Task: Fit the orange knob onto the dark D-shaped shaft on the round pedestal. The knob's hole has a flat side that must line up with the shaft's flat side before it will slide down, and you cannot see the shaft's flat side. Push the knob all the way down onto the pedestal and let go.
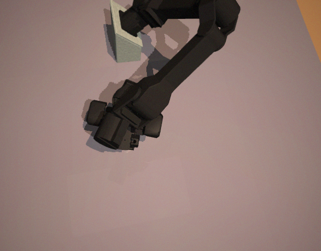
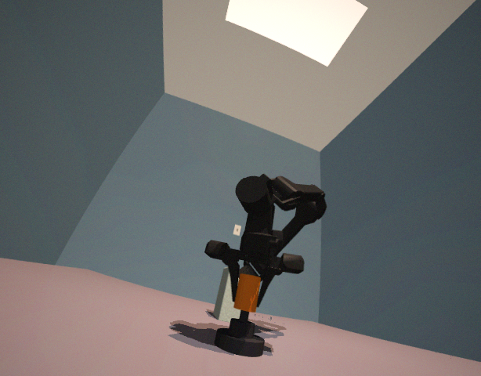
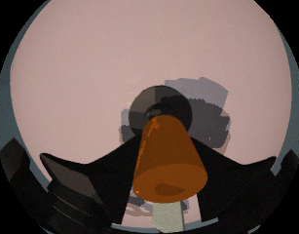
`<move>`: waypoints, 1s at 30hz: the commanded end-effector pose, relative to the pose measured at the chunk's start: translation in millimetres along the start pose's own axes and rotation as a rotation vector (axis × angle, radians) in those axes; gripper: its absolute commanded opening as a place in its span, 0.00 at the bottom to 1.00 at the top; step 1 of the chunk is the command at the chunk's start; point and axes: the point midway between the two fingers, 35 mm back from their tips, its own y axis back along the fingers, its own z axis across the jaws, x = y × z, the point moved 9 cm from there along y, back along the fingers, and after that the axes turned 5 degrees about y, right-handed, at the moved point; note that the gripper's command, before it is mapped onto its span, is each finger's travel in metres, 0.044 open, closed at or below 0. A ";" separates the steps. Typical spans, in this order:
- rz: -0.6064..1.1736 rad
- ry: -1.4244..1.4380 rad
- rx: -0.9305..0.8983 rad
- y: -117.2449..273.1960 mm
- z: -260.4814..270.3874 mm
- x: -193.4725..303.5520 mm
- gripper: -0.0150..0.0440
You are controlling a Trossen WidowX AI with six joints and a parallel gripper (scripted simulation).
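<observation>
The orange knob is between the fingers of my gripper, which is shut on it. The knob stands nearly upright over the dark round pedestal. A short length of the dark shaft shows between the knob's lower end and the pedestal's raised middle, so the knob is not down on the pedestal. Whether the shaft's tip is inside the hole is hidden, as is its flat side. In the top view the arm hides the knob and pedestal.
A pale green block with a sloping top stands behind the pedestal, near the arm's base. The arm's upper links pass close beside it. The arm's shadows fall around the pedestal.
</observation>
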 end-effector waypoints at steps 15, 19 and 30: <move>-0.002 -0.007 0.001 3.3 2.5 1.3 0.25; -0.002 -0.084 0.001 3.7 3.0 1.2 0.25; -0.002 -0.216 0.001 2.6 5.1 -0.9 0.25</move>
